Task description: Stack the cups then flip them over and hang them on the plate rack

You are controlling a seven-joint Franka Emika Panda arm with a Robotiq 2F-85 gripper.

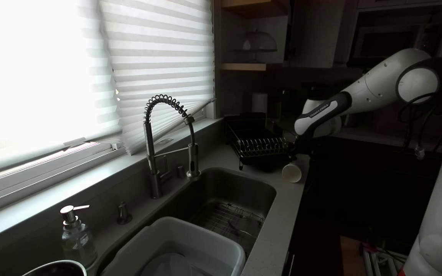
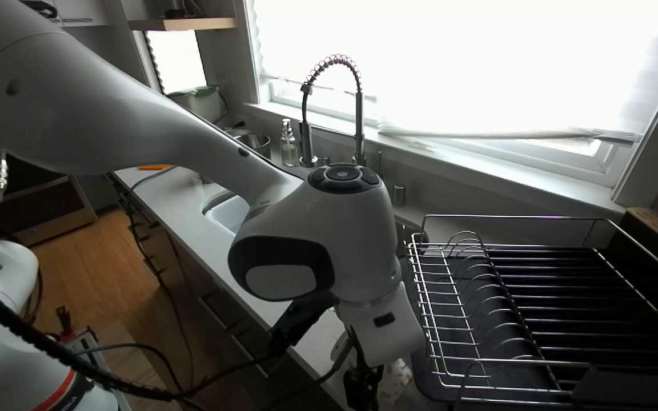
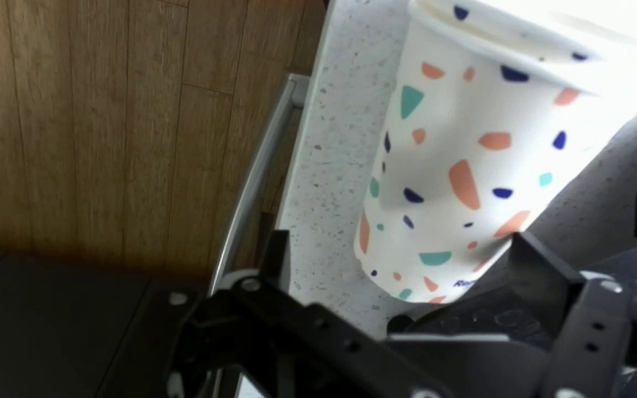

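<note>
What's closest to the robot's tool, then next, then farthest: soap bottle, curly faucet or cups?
Going by an exterior view:
1. Cups, right of the middle, closest by far.
2. Curly faucet, left of them.
3. Soap bottle, at the lower left.

Daylight enters at the window (image 2: 477, 68), overexposed to blank white over much of its area in both exterior views. In an exterior view, the cabinets (image 1: 315, 36) beyond fall into heavy underexposure, detail largely lost, and the plate rack (image 1: 259, 147) stands in deep shade (faint glints along its front). Wrist view: glare washes out the cups (image 3: 462, 160) at the upper right; grey shadow lies on the counter (image 3: 338, 155) just beside them; the dark gripper (image 3: 400, 239) in the foreground appears slightly soft
</note>
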